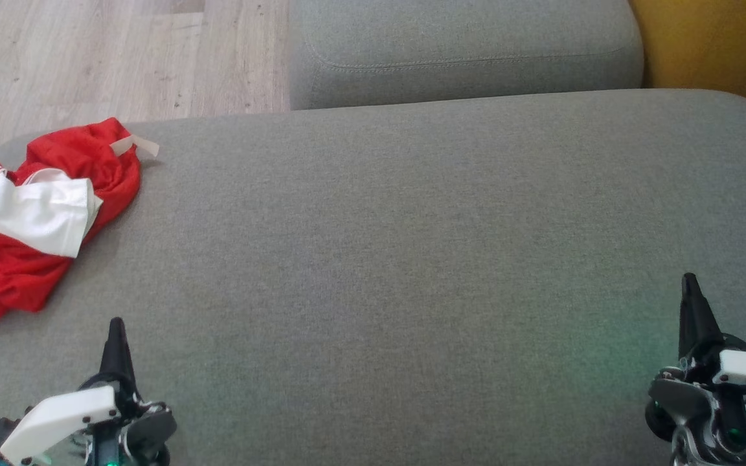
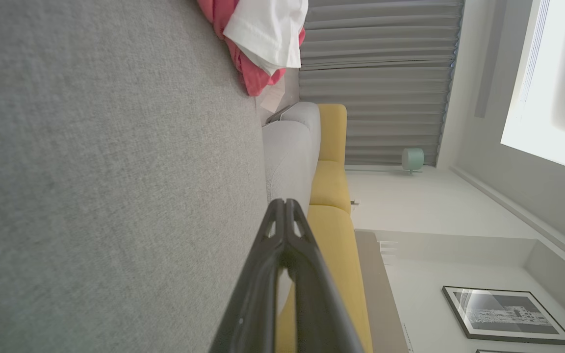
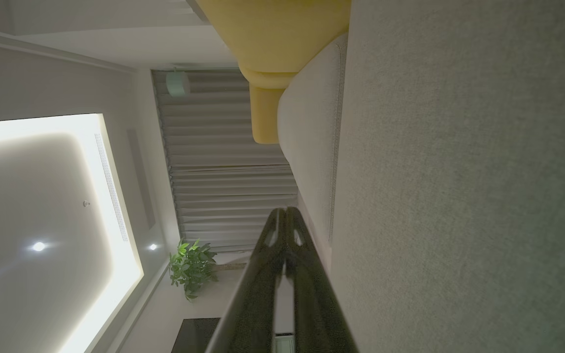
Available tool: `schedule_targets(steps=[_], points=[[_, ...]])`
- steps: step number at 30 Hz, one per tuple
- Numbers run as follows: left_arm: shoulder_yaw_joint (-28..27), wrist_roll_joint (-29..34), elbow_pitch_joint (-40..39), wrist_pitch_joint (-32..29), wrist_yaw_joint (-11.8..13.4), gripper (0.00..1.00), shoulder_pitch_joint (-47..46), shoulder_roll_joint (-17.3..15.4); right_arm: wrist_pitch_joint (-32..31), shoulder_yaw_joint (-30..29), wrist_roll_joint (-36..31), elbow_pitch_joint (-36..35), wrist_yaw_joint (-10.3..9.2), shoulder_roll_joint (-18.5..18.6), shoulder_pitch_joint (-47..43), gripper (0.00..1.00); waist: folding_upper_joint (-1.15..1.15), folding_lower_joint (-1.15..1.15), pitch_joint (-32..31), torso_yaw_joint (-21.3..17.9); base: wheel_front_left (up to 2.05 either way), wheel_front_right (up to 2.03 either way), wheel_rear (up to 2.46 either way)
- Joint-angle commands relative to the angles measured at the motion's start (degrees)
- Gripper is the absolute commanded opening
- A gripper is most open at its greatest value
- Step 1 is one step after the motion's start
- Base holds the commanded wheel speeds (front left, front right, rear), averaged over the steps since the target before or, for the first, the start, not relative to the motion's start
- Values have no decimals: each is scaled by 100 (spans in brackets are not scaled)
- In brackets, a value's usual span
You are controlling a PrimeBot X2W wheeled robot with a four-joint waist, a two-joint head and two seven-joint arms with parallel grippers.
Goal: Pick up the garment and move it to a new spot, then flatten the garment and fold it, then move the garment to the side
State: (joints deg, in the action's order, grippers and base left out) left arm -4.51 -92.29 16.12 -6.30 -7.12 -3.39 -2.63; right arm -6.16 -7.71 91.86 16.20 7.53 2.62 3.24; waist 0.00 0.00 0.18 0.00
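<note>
The garment (image 1: 30, 213), a red jersey with a white sleeve, lies crumpled at the left edge of the grey cushion (image 1: 412, 259). In the left wrist view the garment (image 2: 258, 34) sits at the top, far from the fingertips. My left gripper (image 1: 116, 323) is shut and empty near the cushion's front left, a short way in front of the garment. Low at the right, my right gripper (image 1: 689, 279) is shut on nothing, far from the garment. The wrist views show the left gripper (image 2: 285, 202) and the right gripper (image 3: 285, 211) with tips pressed together.
A second grey cushion (image 1: 463, 52) lies behind the first. Yellow upholstery (image 1: 723, 45) stands at the back right. Wooden floor (image 1: 88, 58) shows beyond the cushion at the back left. A wide stretch of bare cushion lies between the two grippers.
</note>
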Motion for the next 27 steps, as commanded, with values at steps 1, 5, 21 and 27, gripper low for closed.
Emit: schedule_targets(steps=[1,5,21,27], points=[[-199,10,-210,-17,-36,0,-279,-25,-31,121,33,-218,-4,26,294,0,0,0,0,0,0,0,0],[0,0,0,0,1,100,0,0,0,0,0,0,0,0,0,100,0,0,0,0,0,0,0],[190,138,18,217,32,100,197,0,216,187,-207,147,0,-9,-151,100,0,0,-8,-2,0,0,0],[245,446,-158,319,85,100,224,-1,317,204,-582,13,-1,-7,-158,100,0,0,-9,4,0,0,0]])
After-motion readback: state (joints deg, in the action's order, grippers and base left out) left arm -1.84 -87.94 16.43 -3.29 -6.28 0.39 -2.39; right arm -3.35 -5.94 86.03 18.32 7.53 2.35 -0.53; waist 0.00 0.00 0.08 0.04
